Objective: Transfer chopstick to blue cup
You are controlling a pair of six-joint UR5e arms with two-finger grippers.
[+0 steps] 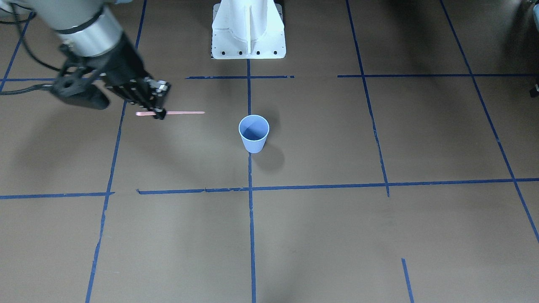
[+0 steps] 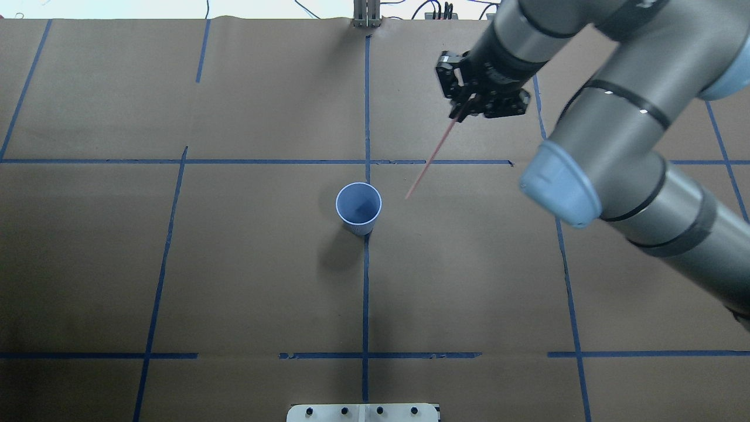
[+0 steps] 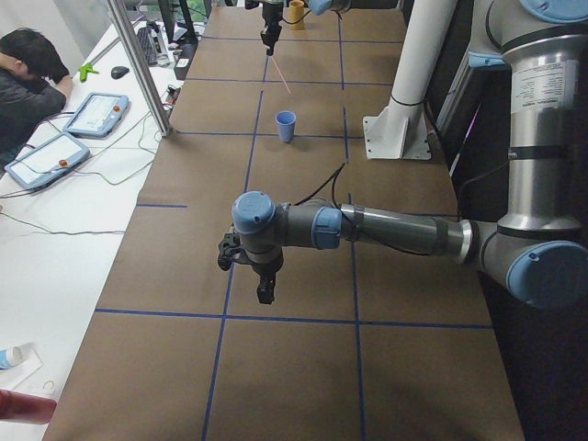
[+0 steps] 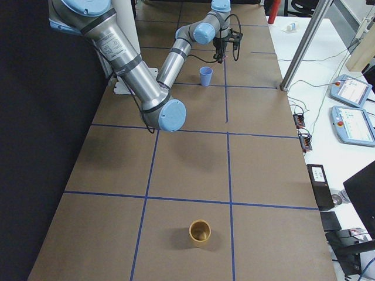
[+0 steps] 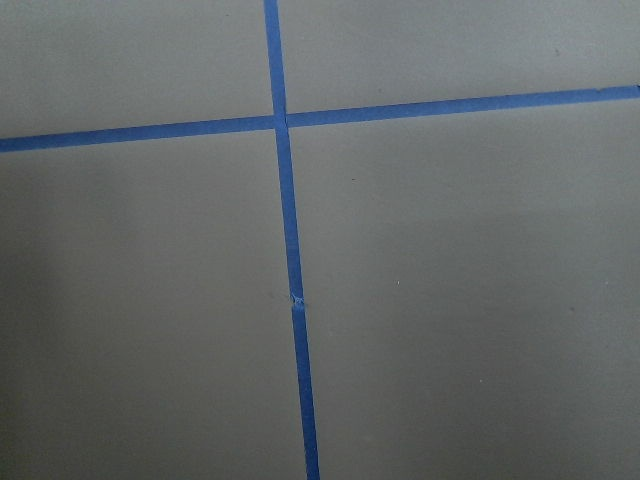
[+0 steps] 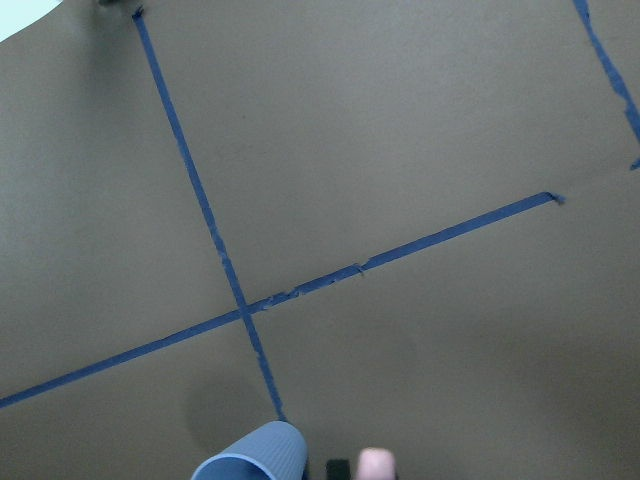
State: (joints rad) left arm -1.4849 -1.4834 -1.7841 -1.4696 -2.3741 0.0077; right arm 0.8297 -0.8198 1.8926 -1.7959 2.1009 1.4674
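The blue cup [image 2: 358, 208] stands upright on a tape line in the middle of the table; it also shows in the front view [image 1: 254, 134] and at the right wrist view's lower edge [image 6: 250, 458]. My right gripper [image 2: 462, 112] hangs above the table, beyond and to the right of the cup, shut on one end of the pink chopstick [image 2: 430, 157]. The chopstick [image 1: 185, 112] slants down toward the cup, and its free end stops short of the rim. My left gripper [image 3: 265, 292] hovers low over the table far from the cup; I cannot tell if it is open.
A yellow-brown cup [image 4: 200, 232] stands at the table's right end. The white robot pedestal [image 1: 248, 33] rises at the table's edge on the robot's side. Blue tape lines [image 5: 290, 250] cross the brown surface. A person [image 3: 28, 78] sits at the side table beyond a metal post [image 3: 138, 69].
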